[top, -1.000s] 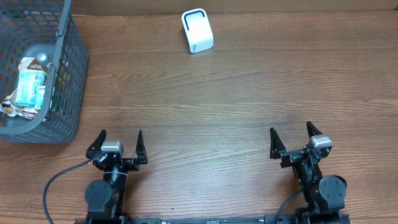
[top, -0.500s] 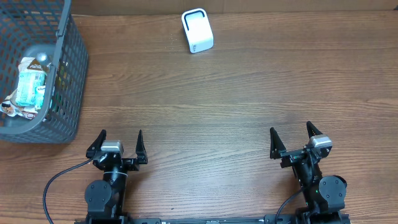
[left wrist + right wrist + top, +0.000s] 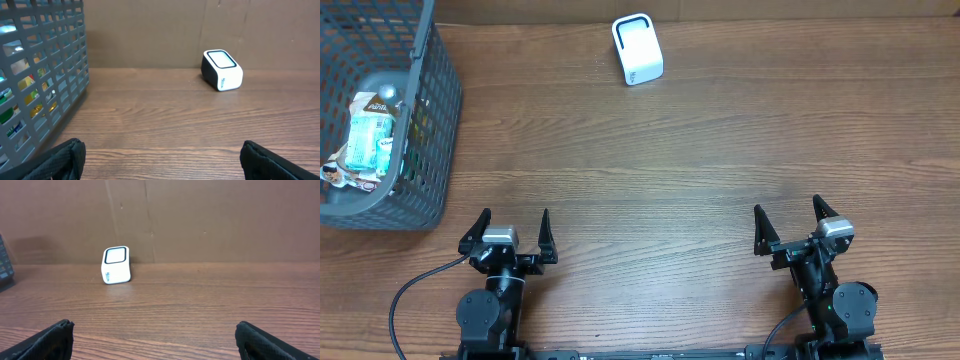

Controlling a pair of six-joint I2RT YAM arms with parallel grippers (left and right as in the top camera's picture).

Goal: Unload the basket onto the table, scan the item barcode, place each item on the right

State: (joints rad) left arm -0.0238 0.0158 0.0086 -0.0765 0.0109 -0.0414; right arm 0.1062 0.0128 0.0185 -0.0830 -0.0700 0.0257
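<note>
A grey mesh basket at the far left holds packaged items, among them a clear bottle with a blue-green label and a wrapped snack. A small white barcode scanner with a dark-rimmed window stands at the table's far edge; the scanner also appears in the left wrist view, and in the right wrist view the scanner faces me. My left gripper and right gripper rest near the front edge, both open and empty, far from the scanner.
The wooden table stretches between the grippers and the scanner. A brown cardboard wall backs the far edge. The basket wall fills the left side of the left wrist view. A black cable loops by the left arm's base.
</note>
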